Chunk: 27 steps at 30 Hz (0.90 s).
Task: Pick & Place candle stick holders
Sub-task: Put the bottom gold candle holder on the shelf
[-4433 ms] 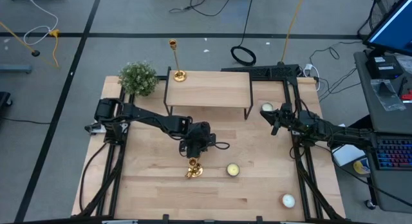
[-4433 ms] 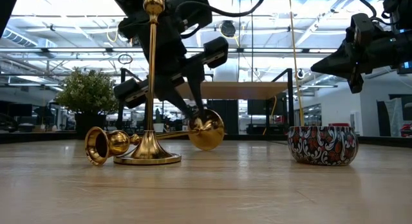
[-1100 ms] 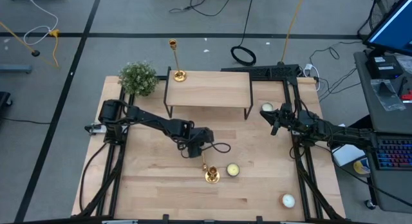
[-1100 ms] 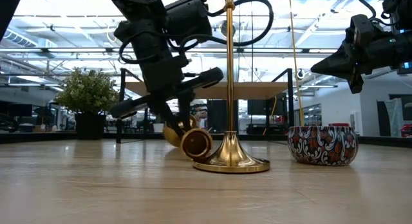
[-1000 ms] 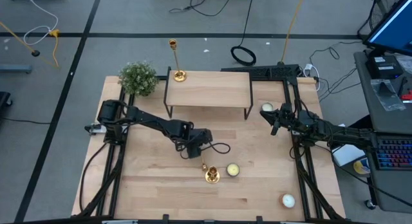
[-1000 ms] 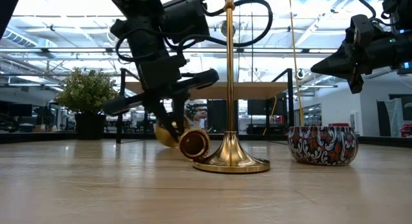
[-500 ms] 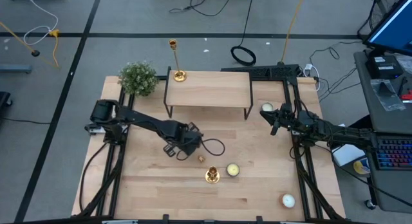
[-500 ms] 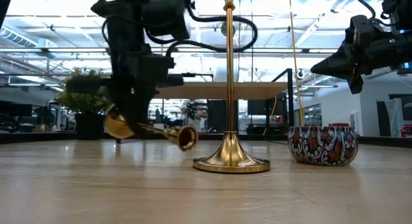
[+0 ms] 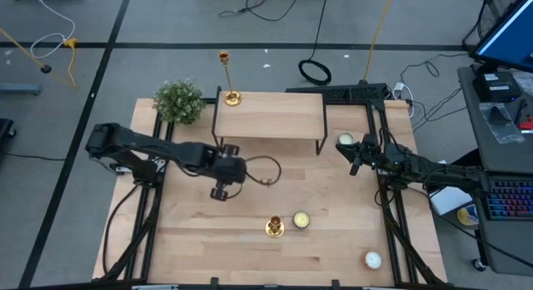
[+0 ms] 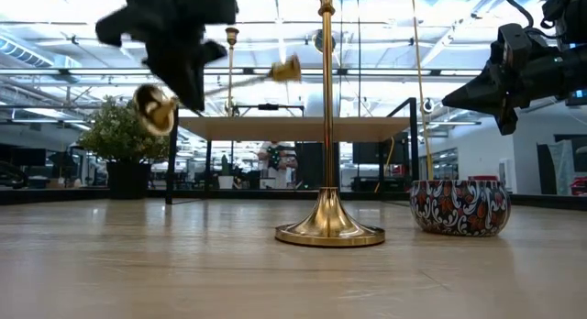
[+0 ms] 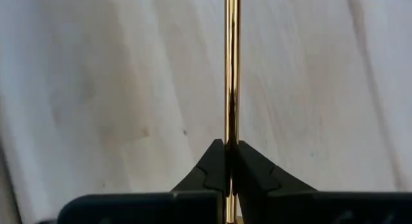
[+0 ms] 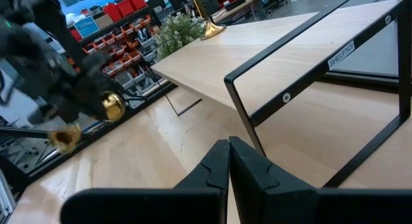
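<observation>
Left claw (image 11: 226,161) clamping a candlestick (image 11: 232,69) stem, seemingly airborne in low view.

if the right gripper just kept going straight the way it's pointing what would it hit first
Probably the black frame leg of the wooden shelf, dead ahead of the shut right gripper. Depth is hard to judge.

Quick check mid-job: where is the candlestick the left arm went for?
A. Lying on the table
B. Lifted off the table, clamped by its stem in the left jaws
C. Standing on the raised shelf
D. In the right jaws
B. The left gripper is shut on the stem of the candlestick, which hangs tilted in the air above the table.
</observation>
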{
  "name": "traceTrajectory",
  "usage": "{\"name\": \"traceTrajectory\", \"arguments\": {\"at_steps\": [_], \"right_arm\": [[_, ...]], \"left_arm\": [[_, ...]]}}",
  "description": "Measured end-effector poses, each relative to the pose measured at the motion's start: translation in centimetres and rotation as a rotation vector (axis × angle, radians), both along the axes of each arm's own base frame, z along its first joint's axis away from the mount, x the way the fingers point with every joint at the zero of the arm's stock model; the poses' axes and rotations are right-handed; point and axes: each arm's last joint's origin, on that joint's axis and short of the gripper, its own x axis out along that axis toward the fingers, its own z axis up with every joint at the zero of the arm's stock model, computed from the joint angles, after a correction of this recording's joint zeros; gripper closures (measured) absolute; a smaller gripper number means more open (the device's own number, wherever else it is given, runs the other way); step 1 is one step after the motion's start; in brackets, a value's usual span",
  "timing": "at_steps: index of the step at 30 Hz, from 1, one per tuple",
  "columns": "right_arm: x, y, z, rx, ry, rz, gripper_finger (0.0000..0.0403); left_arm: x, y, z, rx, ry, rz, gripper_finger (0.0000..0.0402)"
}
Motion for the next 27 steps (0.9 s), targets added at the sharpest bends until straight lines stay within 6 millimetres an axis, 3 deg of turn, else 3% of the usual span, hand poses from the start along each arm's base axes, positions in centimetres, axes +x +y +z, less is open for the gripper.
{"name": "traceTrajectory", "arguments": {"at_steps": [8,15,27], "right_arm": [[0.0,0.0,0.0,-0.029,0.013,0.004,0.0399],[0.0,0.0,0.0,-0.031,0.014,0.002,0.0399],[0.0,0.0,0.0,-0.038,0.017,0.003,0.0399]], "left_arm": [[-1.9,0.7,4.8,-0.044,-0.320,0.247,0.0390],[-1.8,2.4,8.5,-0.006,-0.663,0.366,0.0390],[-0.8,6.3,10.2,0.102,-0.899,0.554,0.0390]]}}
